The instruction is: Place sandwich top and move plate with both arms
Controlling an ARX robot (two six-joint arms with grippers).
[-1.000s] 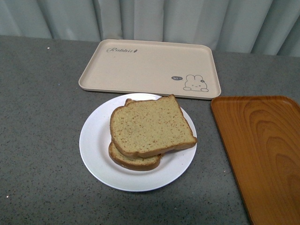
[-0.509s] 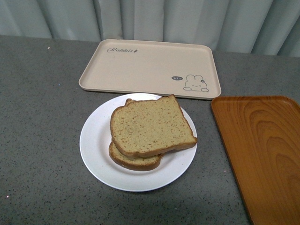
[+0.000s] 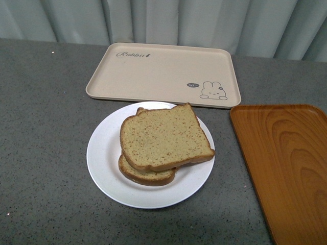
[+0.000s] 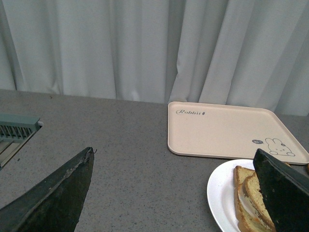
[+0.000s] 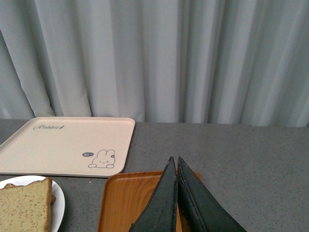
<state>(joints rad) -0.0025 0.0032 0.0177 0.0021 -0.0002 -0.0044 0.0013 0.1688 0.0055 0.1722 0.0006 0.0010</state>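
Left gripper [image 4: 172, 152]: my fingers [image 4: 58, 191] stand wide apart with nothing between them, and they are clear of the plate. Right gripper [image 5: 175, 162]: my fingers are pressed together tip to tip, gripping nothing.

Plate [image 3: 102, 153]: sits on the grey table [image 3: 46, 168], near centre. Sandwich top [image 3: 164, 137]: lies flat on the lower slice [image 3: 145, 177], skewed so that slice's near-left crust sticks out. The top slice's right corner reaches over the plate rim.

Wood-grain tray [image 3: 286, 163]: just right of the plate, small gap, not touching. Rabbit tray [image 3: 163, 71]: just beyond the plate; I cannot tell whether the rims touch. Curtain [image 3: 163, 20]: hangs behind the table's far edge.
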